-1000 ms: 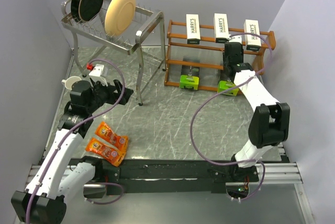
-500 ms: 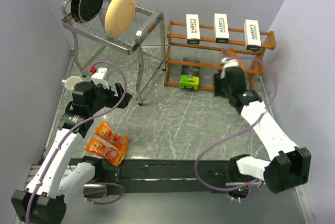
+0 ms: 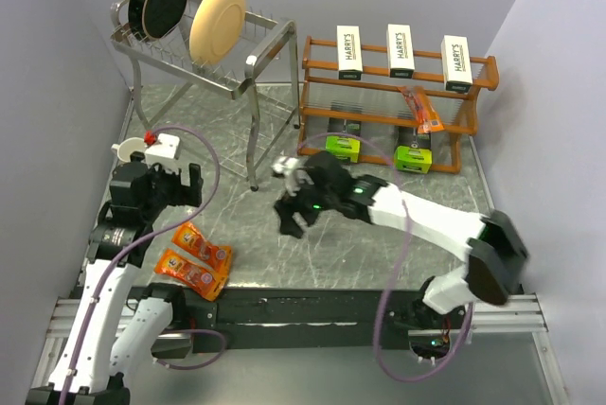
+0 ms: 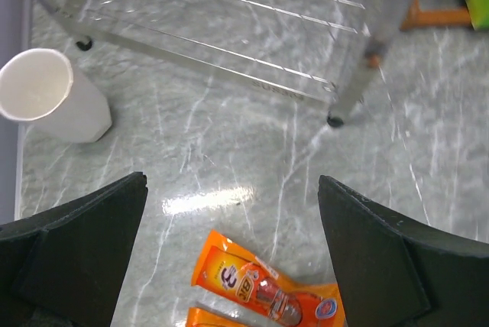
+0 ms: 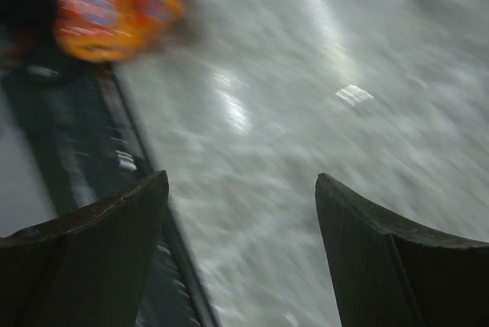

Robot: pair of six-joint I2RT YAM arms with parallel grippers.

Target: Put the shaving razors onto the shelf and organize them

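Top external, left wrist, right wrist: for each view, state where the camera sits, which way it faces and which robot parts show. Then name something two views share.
Top external: above and behind the bases, looking down over the table toward the shelf; both arms show.
Left wrist: on the left arm, facing down at the white cup and orange packs; the left fingers frame the bottom.
Right wrist: on the right arm, facing down toward the table's near edge; the right fingers show.
Shared: the orange packs, in all three.
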